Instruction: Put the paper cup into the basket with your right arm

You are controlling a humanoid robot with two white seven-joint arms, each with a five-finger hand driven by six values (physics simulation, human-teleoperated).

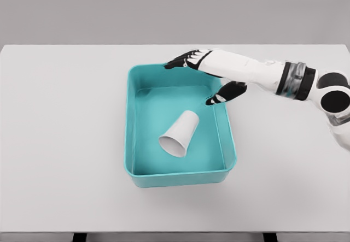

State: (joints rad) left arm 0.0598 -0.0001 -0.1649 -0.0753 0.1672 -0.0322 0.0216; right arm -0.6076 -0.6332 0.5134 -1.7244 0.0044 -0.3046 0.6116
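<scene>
A white paper cup [179,133] lies on its side inside the teal basket [175,177], its open mouth facing the near left. My right hand [198,78] hovers over the basket's far right corner with its fingers spread and holding nothing. The thumb points down toward the basket's right wall, a short way above and right of the cup. The hand and the cup are apart.
The basket stands near the middle of a white table [60,143]. My right forearm [262,75] reaches in from the right edge above the tabletop.
</scene>
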